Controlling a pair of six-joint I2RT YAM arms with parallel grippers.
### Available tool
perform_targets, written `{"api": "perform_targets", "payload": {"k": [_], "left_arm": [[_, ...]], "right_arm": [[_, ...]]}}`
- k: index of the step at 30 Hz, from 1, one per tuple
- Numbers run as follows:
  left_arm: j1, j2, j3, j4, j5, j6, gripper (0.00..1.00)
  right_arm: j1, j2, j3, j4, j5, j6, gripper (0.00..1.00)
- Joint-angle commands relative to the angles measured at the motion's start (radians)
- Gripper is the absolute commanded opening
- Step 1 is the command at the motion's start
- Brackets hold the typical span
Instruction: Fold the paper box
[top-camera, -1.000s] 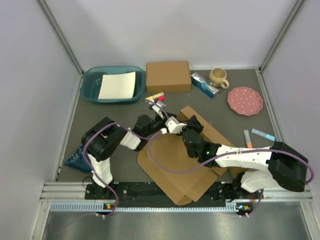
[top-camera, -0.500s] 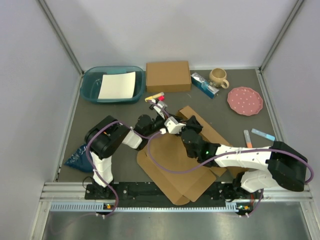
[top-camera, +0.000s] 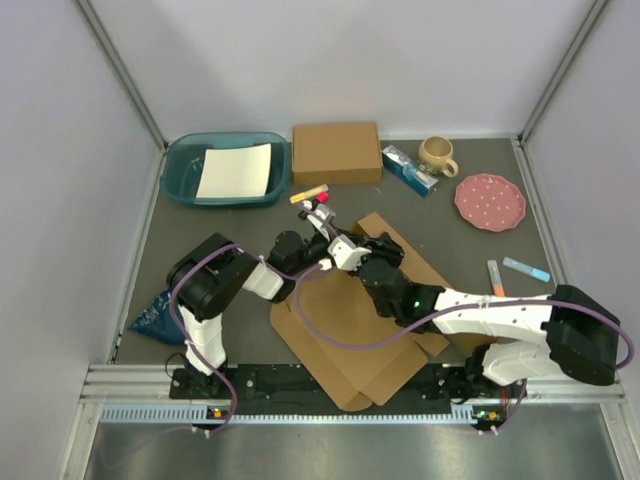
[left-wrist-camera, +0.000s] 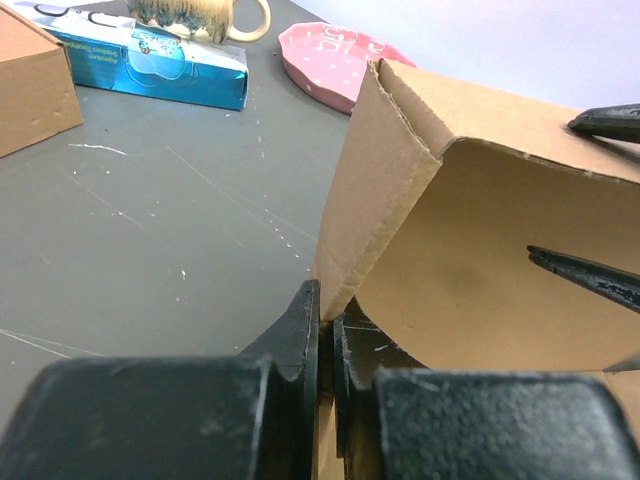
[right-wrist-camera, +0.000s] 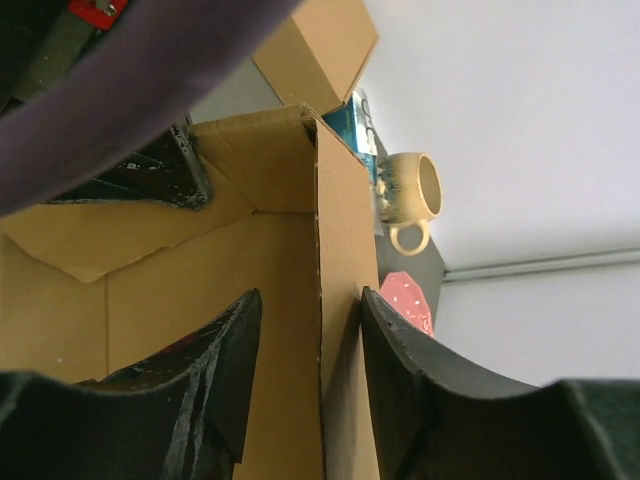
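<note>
The paper box (top-camera: 345, 335) is a brown die-cut sheet lying flat in front of the arm bases, with one flap (left-wrist-camera: 480, 270) raised at its far edge. My left gripper (top-camera: 333, 247) reaches in from the left and is shut on the lower corner of that flap (left-wrist-camera: 327, 318). My right gripper (top-camera: 368, 268) comes in from the right. Its jaws (right-wrist-camera: 310, 340) stand open on either side of the upright cardboard wall (right-wrist-camera: 335, 250), with a gap showing on the inner side. The right fingertips (left-wrist-camera: 590, 275) show beside the flap in the left wrist view.
At the back stand a teal basin (top-camera: 225, 170) with white paper, a smaller brown box (top-camera: 336, 152), a blue carton (top-camera: 410, 170), a mug (top-camera: 437, 155) and a pink plate (top-camera: 490, 202). Markers (top-camera: 312, 193) lie just beyond the grippers. Pens (top-camera: 510, 272) lie right, a blue bag (top-camera: 155, 318) left.
The left gripper closed on the flap's corner. The right gripper's jaws have just opened off the cardboard wall. The sheet's near part slid slightly left.
</note>
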Motion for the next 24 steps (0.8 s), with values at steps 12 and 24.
{"api": "perform_targets", "payload": {"k": [12,24], "left_arm": [[-0.016,-0.088,-0.053,0.253,-0.063,0.026,0.01],[-0.022,-0.134,-0.082,0.225,-0.115,0.043,0.00]], "right_arm": [[0.029,-0.226,0.032,-0.218,-0.148,0.273,0.68],[0.023,-0.379,0.039,-0.279,-0.222,0.337,0.77]]}}
